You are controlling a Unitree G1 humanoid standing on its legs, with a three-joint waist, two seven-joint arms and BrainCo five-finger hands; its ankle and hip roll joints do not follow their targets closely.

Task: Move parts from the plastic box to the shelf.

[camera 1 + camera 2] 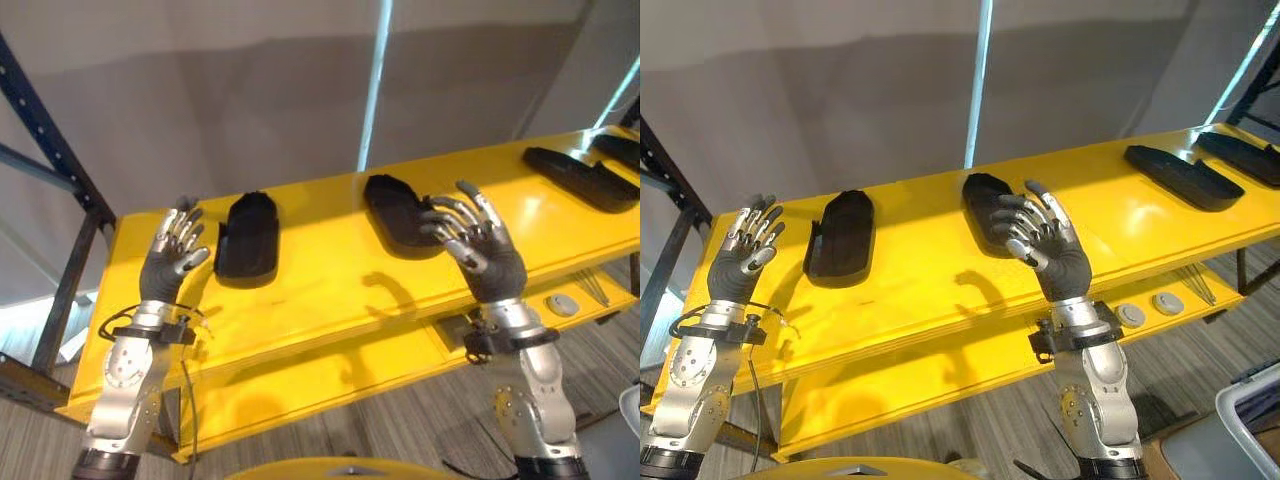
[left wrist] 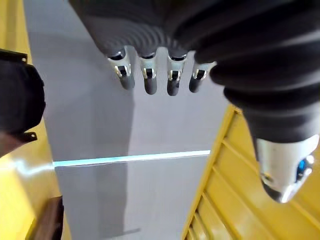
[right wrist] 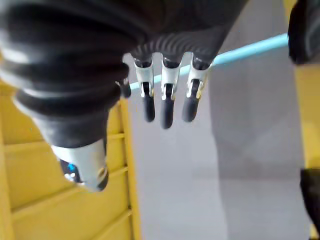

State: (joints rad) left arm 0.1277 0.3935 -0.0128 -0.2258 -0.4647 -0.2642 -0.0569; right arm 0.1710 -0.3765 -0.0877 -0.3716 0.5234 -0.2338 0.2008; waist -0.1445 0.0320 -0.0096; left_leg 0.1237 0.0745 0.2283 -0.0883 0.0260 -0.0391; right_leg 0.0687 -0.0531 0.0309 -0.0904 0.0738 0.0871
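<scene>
- Lying on the yellow shelf [image 1: 330,270] are black parts: one [image 1: 247,237] left of centre, one [image 1: 400,212] at centre, two [image 1: 580,178] at the upper right edge.
- No writing is legible on them.
- Right hand [image 1: 480,245] hovers over the central part's near end, fingers loosely spread, holding nothing.
- Left hand [image 1: 172,252] is raised at the frame's left, fingers relaxed, empty.
- Grey plastic box [image 1: 1240,430] corner shows at lower right.

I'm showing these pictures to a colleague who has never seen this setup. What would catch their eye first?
Most likely the bright yellow shelf running across the scene, with black parts lying on it: two near the middle and two more at its far right end. Next, the two hands raised in front of it, both open and empty: the left hand beside one part, the right hand just in front of another.
</scene>
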